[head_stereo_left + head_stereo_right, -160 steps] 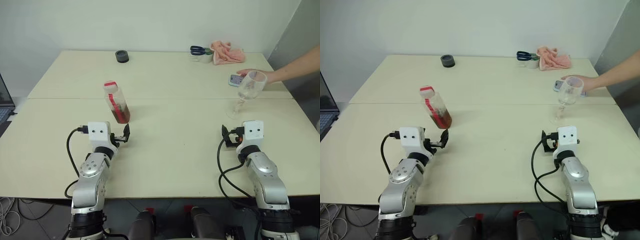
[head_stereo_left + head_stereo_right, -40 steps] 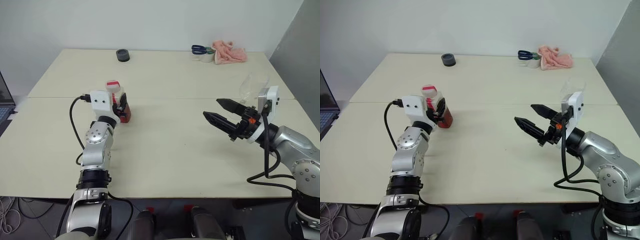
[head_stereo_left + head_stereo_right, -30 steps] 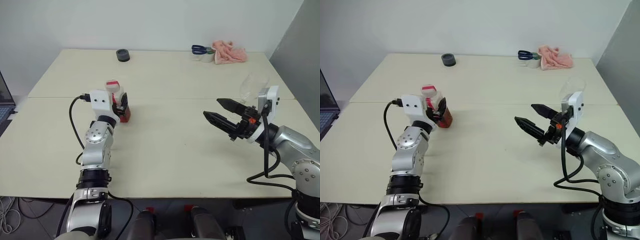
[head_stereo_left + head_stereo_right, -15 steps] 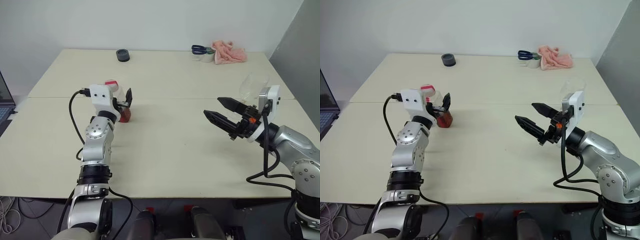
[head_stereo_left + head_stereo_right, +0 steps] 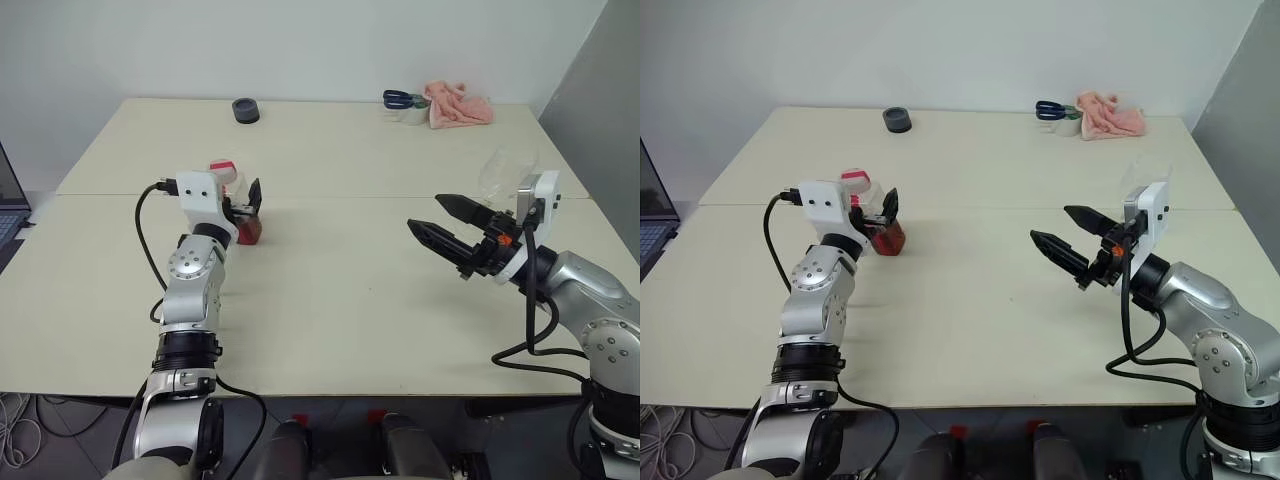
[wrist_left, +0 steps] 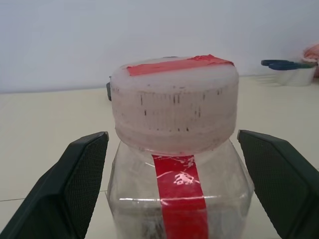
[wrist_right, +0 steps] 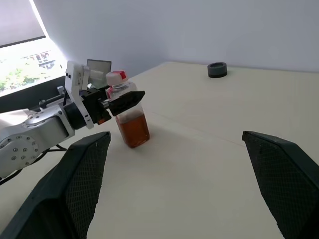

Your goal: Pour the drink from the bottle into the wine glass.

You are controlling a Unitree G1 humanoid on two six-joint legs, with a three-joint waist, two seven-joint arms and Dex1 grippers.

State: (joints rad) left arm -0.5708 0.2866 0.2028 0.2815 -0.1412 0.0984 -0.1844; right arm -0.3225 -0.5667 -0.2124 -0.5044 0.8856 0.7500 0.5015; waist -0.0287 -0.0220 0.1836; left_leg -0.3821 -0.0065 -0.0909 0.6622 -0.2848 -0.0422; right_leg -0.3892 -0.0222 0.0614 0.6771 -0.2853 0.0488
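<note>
The bottle stands upright on the table, with a white cap topped in red and the amber drink filling its lower part. My left gripper is open around the bottle's upper half; its fingers flank the sides with a gap on each. The clear wine glass stands on the right, partly hidden behind my right wrist. In front of the glass my right gripper hangs above the table, open and empty, pointing toward the bottle.
A dark tape roll lies at the far edge of the table. Scissors on a small white holder and a pink cloth sit at the far right. A laptop shows at the left edge.
My left gripper, shut on the bottle a second ago, has opened, and the bottle stays standing on the table. The right arm is holding still.
</note>
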